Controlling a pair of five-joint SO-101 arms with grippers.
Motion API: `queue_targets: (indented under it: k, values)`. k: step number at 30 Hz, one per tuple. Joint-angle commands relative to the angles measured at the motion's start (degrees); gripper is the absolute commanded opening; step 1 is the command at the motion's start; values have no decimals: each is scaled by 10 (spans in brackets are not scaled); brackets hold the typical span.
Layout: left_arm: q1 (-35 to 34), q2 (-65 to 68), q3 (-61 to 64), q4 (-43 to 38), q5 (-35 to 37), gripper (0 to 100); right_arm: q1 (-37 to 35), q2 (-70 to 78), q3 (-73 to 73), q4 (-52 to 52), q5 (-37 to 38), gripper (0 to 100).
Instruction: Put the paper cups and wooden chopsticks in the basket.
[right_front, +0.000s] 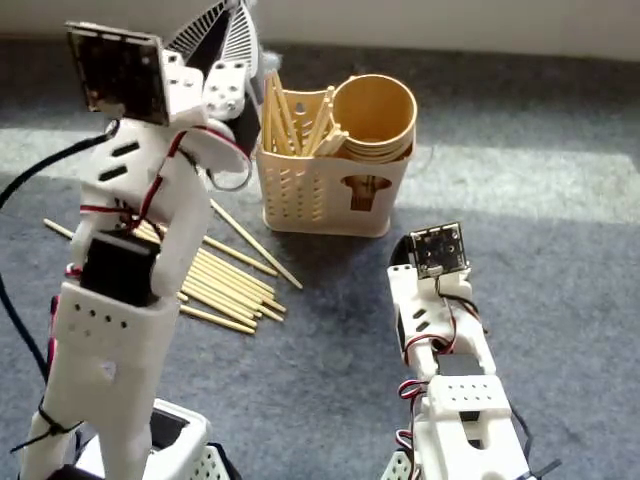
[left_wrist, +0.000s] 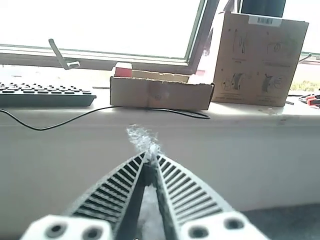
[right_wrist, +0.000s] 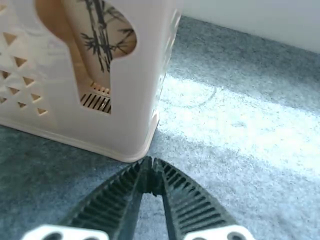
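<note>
A cream plastic basket (right_front: 300, 195) stands on the grey carpet and holds a stack of paper cups (right_front: 378, 115) and several wooden chopsticks (right_front: 290, 120). More loose chopsticks (right_front: 225, 280) lie on the carpet to its left, partly behind the left arm. My left gripper (right_front: 232, 15) is raised high beside the basket's far left side and points at the wall; it is shut (left_wrist: 148, 154) on a crumpled piece of clear plastic film that sticks out past its tips. My right gripper (right_wrist: 151, 169) is shut and empty, low over the carpet just before the basket's corner (right_wrist: 145, 75). A cup (right_wrist: 100, 30) shows through the basket's cut-out.
The right arm (right_front: 440, 330) stands at the front right of the basket. Behind the carpet runs a white wall with a sill that carries a cardboard box (left_wrist: 160, 92), a keyboard (left_wrist: 45, 94) and a cable. Open carpet lies right of the basket.
</note>
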Motion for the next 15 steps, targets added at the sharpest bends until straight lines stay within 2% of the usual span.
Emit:
queue_targets:
  k: [1,4,10,15]
  values:
    - [-1,-70,39,0,-7,6,-6,-7,-7,-16,5,23]
    - [-8,-127,116,0,-9,6,-6,-7,-7,-15,5,23]
    - [-72,-261,275,-3,-9,7,-19,-7,-1,-16,5,23]
    - [-80,-363,372,-1,-9,7,-21,-7,0,-17,5,23]
